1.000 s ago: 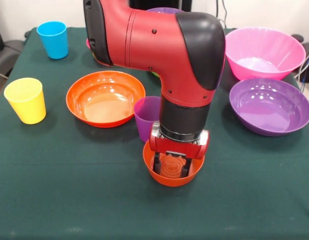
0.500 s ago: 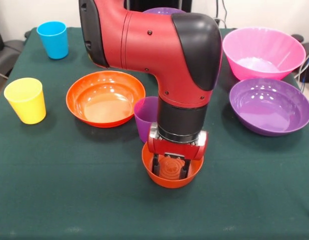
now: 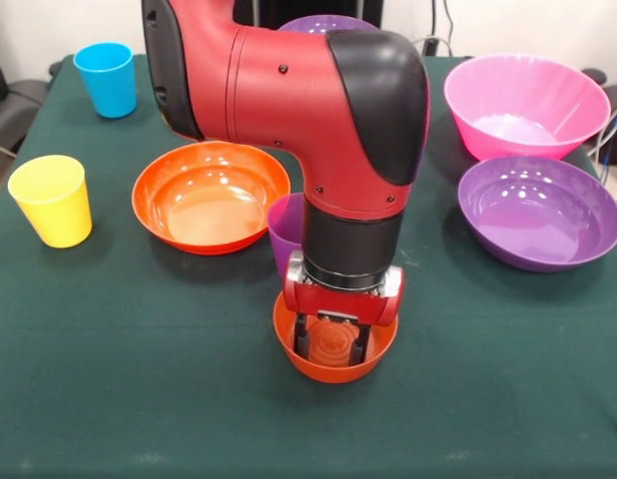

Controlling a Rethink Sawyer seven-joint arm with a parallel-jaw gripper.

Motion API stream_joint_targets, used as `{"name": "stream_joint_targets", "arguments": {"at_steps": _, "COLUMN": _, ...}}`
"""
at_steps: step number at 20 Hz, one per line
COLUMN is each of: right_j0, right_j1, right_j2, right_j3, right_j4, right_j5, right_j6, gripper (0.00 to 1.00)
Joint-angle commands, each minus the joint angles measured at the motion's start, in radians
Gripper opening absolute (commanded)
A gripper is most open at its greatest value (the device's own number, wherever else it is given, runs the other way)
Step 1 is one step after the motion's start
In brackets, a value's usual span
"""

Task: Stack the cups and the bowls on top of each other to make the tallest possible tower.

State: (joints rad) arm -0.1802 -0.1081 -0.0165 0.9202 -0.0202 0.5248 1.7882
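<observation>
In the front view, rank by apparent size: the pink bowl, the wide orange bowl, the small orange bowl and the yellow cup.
1. pink bowl and wide orange bowl: similar width; the pink one sits farther back, so unranked.
2. small orange bowl, partly hidden by the gripper.
3. yellow cup.

A small orange bowl [image 3: 335,349] sits upright toward the tabletop's near edge, just in front of a purple cup [image 3: 287,232]. A wide orange bowl [image 3: 211,196] lies mid-table. Blue cup [image 3: 105,78] and yellow cup [image 3: 52,200] stand by the left edge; pink bowl [image 3: 526,105] and purple bowl [image 3: 539,211] by the right.
</observation>
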Motion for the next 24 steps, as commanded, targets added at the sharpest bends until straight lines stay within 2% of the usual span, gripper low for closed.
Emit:
{"name": "stream_joint_targets", "arguments": {"at_steps": 1, "right_j0": -0.028, "right_j1": 0.123, "right_j2": 0.128, "right_j3": -0.004, "right_j4": -0.117, "right_j5": 0.112, "right_j6": -0.241, "gripper": 1.00}}
{"name": "stream_joint_targets", "arguments": {"at_steps": 24, "right_j0": -0.034, "right_j1": 0.134, "right_j2": 0.147, "right_j3": -0.042, "right_j4": -0.145, "right_j5": 0.142, "right_j6": -0.234, "gripper": 1.00}}
